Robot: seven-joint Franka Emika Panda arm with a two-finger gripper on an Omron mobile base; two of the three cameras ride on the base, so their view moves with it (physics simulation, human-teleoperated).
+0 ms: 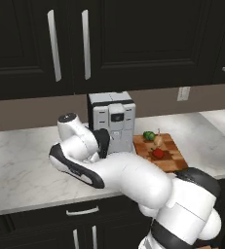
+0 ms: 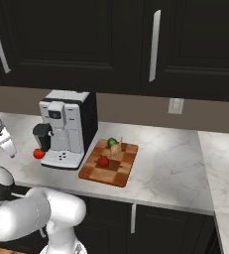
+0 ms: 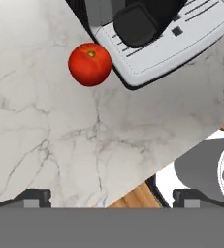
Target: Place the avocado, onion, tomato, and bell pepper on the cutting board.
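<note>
- Tomato (image 3: 89,64) lies on the marble counter (image 3: 45,140), touching the front left corner of the coffee machine (image 2: 66,128), well in from the counter's front edge.
- Gripper (image 3: 111,197) hovers above the counter with its jaws spread wide and nothing between them; the tomato sits ahead of the fingertips (image 3: 33,197), apart from them.
- Cutting board (image 2: 121,171) near the front edge carries the avocado (image 2: 112,142), onion (image 2: 116,148) and bell pepper (image 2: 103,161).

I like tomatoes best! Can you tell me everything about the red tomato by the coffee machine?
The tomato is a small, smooth, shiny orange-red ball with a little dark dimple on top. It sits on the white marbled counter, right against the corner of the coffee machine, not on the cutting board. Nothing is holding it.
</note>
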